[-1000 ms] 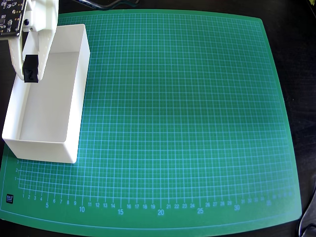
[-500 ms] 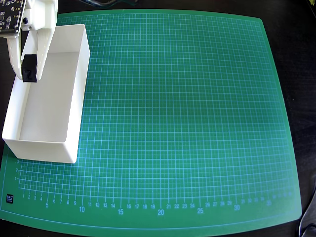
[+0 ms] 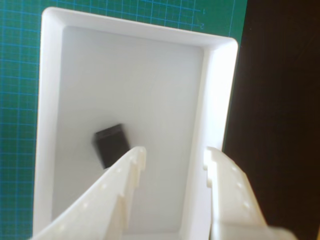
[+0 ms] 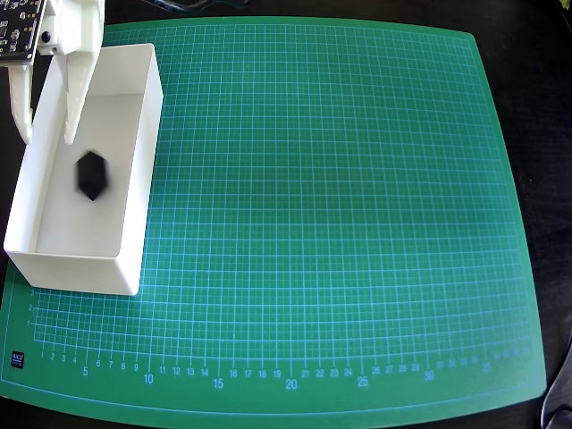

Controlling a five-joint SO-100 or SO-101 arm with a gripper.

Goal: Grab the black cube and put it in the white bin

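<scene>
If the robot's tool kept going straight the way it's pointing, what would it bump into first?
Probably the white bin. The open, empty tool points down over the bin's left side in the overhead view, so it would likely hit the bin's floor or that wall. The black cube lies a little ahead inside; exact depth is unclear.
</scene>
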